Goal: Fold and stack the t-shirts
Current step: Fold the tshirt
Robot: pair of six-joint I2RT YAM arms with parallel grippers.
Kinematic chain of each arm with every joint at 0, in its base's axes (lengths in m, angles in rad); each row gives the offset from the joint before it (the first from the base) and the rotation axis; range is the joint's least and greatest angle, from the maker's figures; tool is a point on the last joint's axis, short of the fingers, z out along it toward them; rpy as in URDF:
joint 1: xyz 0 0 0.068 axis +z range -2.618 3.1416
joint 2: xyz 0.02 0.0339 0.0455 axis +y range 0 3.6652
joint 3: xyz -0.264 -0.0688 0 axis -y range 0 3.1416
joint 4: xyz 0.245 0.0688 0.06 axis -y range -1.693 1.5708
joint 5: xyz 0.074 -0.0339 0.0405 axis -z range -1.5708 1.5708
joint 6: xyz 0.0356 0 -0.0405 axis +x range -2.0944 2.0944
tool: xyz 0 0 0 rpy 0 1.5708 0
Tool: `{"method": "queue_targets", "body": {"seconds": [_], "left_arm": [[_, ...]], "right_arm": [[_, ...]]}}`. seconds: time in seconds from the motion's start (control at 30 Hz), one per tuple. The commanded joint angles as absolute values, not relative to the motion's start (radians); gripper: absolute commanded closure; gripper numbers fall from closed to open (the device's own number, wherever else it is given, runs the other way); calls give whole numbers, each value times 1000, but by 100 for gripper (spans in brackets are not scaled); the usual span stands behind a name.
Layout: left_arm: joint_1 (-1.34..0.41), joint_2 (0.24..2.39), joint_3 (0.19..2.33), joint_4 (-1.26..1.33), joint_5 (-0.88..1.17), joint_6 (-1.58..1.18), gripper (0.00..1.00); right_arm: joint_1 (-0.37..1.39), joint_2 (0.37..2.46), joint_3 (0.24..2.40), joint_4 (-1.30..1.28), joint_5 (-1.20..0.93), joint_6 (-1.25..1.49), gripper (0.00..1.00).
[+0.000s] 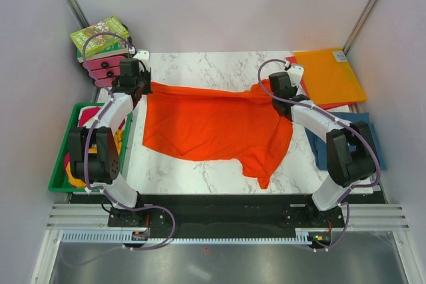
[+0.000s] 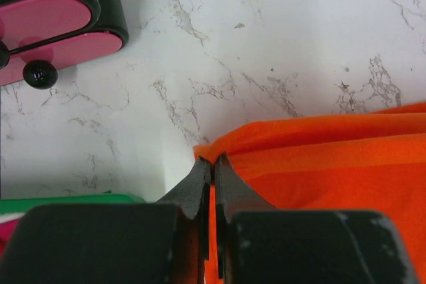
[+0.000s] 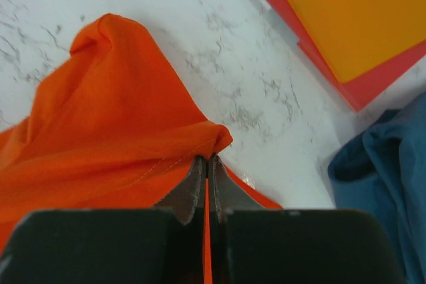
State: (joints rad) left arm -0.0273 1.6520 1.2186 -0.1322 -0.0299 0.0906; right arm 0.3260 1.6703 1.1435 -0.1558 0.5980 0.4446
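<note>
orange t-shirt [image 1: 213,128]: lying opened out across the middle of the marble table [image 1: 200,64], its far edge running between the two grippers and one tapering end trailing toward the near right.
left gripper [image 2: 212,164]: reaching to the far-left corner of the orange t-shirt; the jaws are pressing together with a fold of the cloth's edge nipped at their tips.
right gripper [image 3: 208,161]: working at the far-right end of the orange t-shirt; the jaws are pressing tight on a bunched pinch of fabric, which is rising into a small peak just beyond them.
teal-blue t-shirt [image 1: 319,144]: lying crumpled at the table's right edge, partly under the right arm.
orange folder [image 1: 329,74]: resting flat on a red folder [image 3: 319,64] at the far-right corner, just beyond the teal-blue t-shirt.
green bin [image 1: 60,171]: sitting beside the table's left edge, partly hidden by the left arm.
other t-shirts [image 1: 72,179]: lying heaped in the green bin, showing yellow, magenta and white.
pink drawer unit [image 1: 103,64]: standing at the far-left corner, carrying a green book [image 1: 100,34] on top.
</note>
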Motion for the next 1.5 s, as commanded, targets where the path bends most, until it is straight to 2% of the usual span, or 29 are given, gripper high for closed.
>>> {"method": "queue_targets", "body": {"seconds": [0.0, 0.27, 0.6, 0.8, 1.1, 1.47], "left_arm": [[-20, 1667, 1212, -101, -77, 90, 98], [-18, 1727, 1186, -71, -129, 112, 98], [-18, 1904, 1284, -95, -181, 133, 98], [-18, 1878, 1298, -80, -180, 117, 98], [-18, 1795, 1436, -114, -98, 45, 98], [-20, 2000, 1598, -126, -144, 28, 98]], "right_arm": [[334, 1614, 1068, -124, 609, 520, 100], [339, 1680, 1028, -103, 594, 554, 100], [385, 1746, 1003, -92, 577, 574, 100], [403, 1746, 973, -81, 586, 584, 100], [403, 1743, 1063, -103, 603, 555, 100], [403, 1801, 1160, -112, 604, 537, 100]]}}
